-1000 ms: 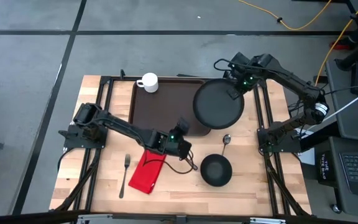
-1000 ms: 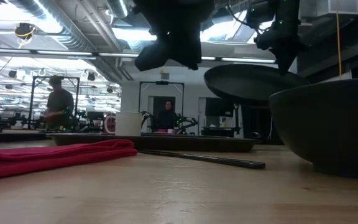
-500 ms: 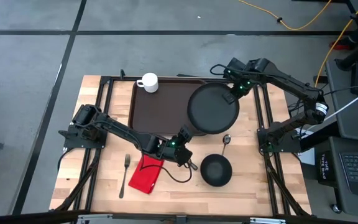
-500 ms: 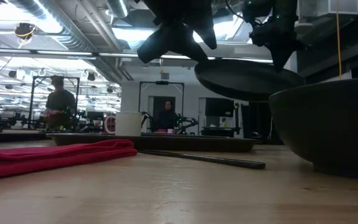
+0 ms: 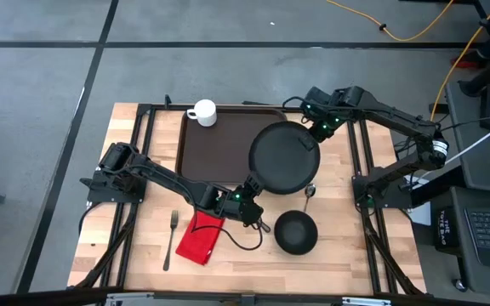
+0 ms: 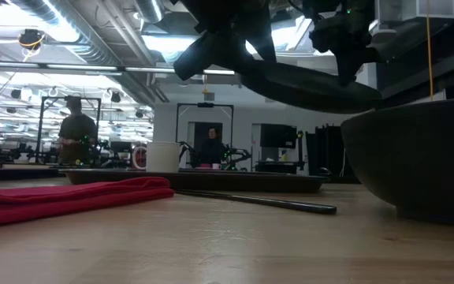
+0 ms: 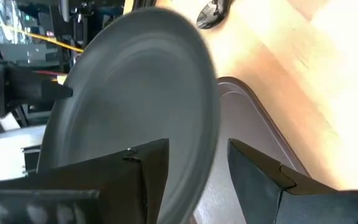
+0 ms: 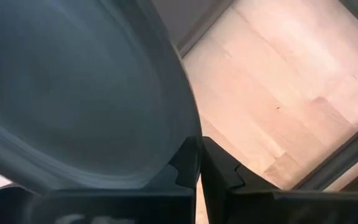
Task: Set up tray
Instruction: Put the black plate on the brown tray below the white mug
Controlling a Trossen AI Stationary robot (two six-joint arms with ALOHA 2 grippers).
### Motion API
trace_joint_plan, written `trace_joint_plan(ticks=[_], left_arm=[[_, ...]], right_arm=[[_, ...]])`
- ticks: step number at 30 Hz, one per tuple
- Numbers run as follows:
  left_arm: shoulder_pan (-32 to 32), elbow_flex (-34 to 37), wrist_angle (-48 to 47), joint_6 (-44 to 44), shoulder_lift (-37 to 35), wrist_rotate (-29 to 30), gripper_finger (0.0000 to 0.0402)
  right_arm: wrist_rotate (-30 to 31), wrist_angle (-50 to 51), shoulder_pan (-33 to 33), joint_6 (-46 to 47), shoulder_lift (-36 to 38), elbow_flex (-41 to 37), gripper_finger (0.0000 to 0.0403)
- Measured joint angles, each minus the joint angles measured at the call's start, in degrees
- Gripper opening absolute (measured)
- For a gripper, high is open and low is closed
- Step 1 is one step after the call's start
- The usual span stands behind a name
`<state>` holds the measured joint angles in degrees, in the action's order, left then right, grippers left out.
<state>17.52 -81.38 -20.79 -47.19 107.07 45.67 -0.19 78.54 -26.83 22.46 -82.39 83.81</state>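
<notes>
**Right pincer carried the plate over the tray**

The right pincer (image 5: 316, 129) was clenched on the rim of the black plate (image 5: 284, 157), its fingers (image 8: 188, 163) pressed together on the edge. The plate hung tilted above the surface (image 5: 347, 255), over the tray's right part. The tray (image 5: 215, 149) lay flat on the far middle of the surface, with a white cup (image 5: 202, 112) in its far left corner. The left pincer (image 5: 251, 212) hovered near the tray's front edge, its fingers (image 7: 263, 180) spread apart and holding nothing, the plate just before them. A red napkin (image 5: 201, 236), fork (image 5: 171, 239), spoon (image 5: 310, 191) and black bowl (image 5: 296, 232) lay on the near surface.
</notes>
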Motion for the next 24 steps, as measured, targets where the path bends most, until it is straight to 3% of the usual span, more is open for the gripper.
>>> trace_joint_plan(ticks=[9,24], left_arm=[[-0.58,0.00,-0.42,0.99,-0.02,-2.29,0.0155],[-1.57,0.00,-3.85,4.62,-0.04,-5.37,0.0115]], right_arm=[[-0.63,-1.66,1.31,0.07,0.00,0.00,0.0008],[-2.97,-2.69,1.29,-0.09,0.00,0.00,0.0008]])
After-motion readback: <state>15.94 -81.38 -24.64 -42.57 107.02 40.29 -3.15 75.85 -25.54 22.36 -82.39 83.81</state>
